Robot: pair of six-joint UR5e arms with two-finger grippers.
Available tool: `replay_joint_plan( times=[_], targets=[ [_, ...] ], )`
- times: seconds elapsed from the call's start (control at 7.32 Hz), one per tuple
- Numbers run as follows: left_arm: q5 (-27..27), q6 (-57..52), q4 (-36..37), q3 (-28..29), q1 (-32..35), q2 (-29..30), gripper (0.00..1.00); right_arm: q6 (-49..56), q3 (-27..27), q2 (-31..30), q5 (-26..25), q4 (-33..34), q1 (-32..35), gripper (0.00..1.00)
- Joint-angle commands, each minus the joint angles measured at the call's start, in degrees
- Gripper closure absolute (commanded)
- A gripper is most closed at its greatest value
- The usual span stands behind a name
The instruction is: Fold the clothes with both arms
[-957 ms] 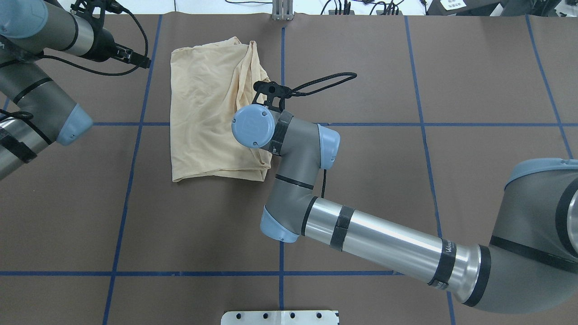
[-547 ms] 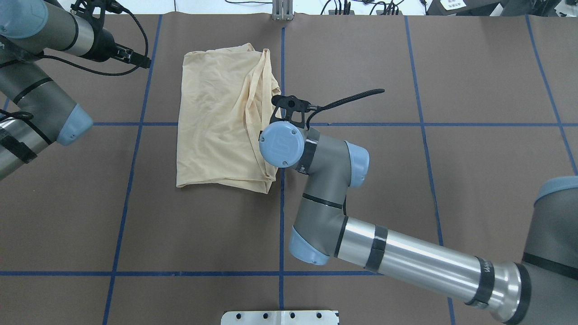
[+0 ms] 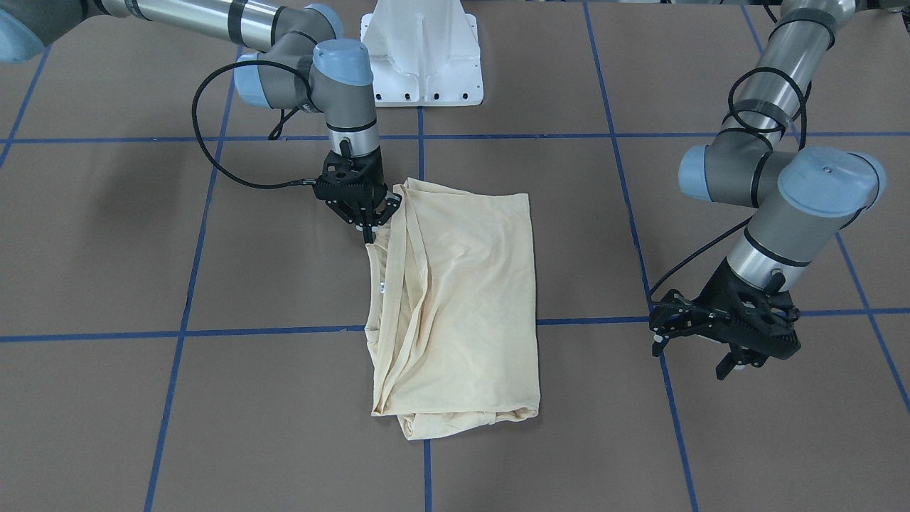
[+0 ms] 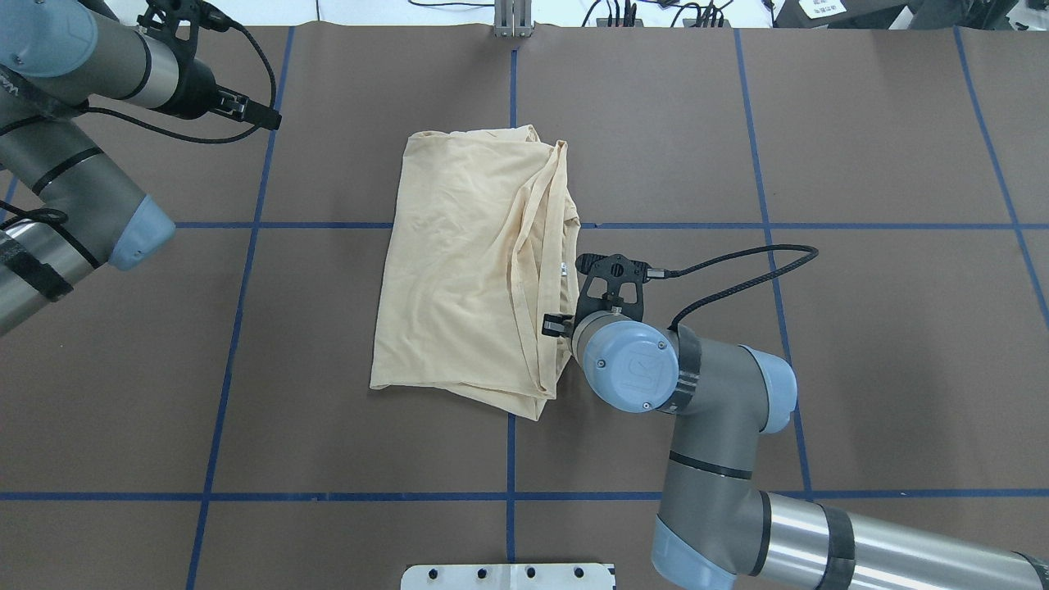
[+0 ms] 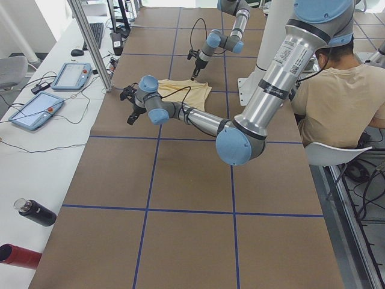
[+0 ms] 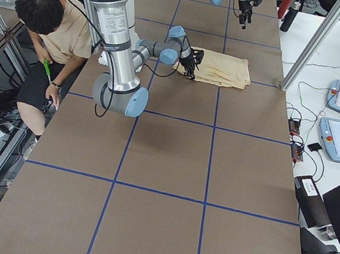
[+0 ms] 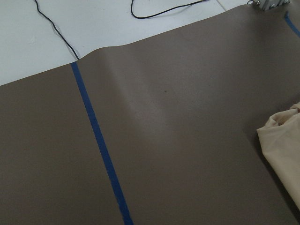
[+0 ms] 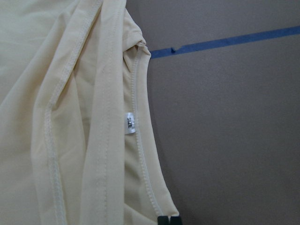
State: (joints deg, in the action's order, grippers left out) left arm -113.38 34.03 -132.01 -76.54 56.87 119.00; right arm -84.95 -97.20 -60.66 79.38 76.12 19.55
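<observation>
— Where is the shirt (image 3: pixel 462 284) found?
— Folded on the table (image 3: pixel 213 398), near its middle; the edge bearing the label (image 8: pixel 129 123) is pinched between the right gripper's (image 3: pixel 368 235) closed fingers.
— And the left gripper (image 3: pixel 688 359)?
— Held above the table, well apart from the shirt, fingers spread, nothing gripped.

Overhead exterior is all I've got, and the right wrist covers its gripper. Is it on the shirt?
Observer: Yes. The front-facing view shows the right gripper shut on the shirt edge, near its robot-side end.
Operator: Which edge?
Observer: In the right wrist view it is a stitched edge, with a small white label reading SIZE further along.
Operator: Left gripper?
Observer: The front-facing view shows the left gripper open, off to the shirt's side, holding nothing.
</observation>
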Motion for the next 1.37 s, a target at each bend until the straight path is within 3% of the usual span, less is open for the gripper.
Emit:
replay_joint_plan(
  times=[0.0, 0.68, 0.82, 1.09, 1.23],
  targets=[
    [0.0, 0.1, 0.0, 0.1, -0.1, 0.0, 0.00, 0.7, -2.8, -1.8, 0.2, 1.1, -0.1, 1.00],
    [0.0, 0.0, 0.0, 0.2, -0.1, 0.0, 0.00, 3.4, -2.7, -3.1, 0.5, 1.1, 0.5, 1.00],
    [0.0, 0.0, 0.0, 0.3, -0.1, 0.0, 0.00, 3.5, -2.6, -3.1, 0.0, 1.1, 0.4, 0.01],
    [0.0, 0.0, 0.0, 0.3, -0.1, 0.0, 0.00, 4.1, -1.6, 0.9, 0.4, 3.0, 2.8, 0.00],
    [0.0, 0.0, 0.0, 0.3, -0.1, 0.0, 0.00, 4.7, -0.7, 5.4, 0.4, 7.9, 3.5, 0.00]
  ],
)
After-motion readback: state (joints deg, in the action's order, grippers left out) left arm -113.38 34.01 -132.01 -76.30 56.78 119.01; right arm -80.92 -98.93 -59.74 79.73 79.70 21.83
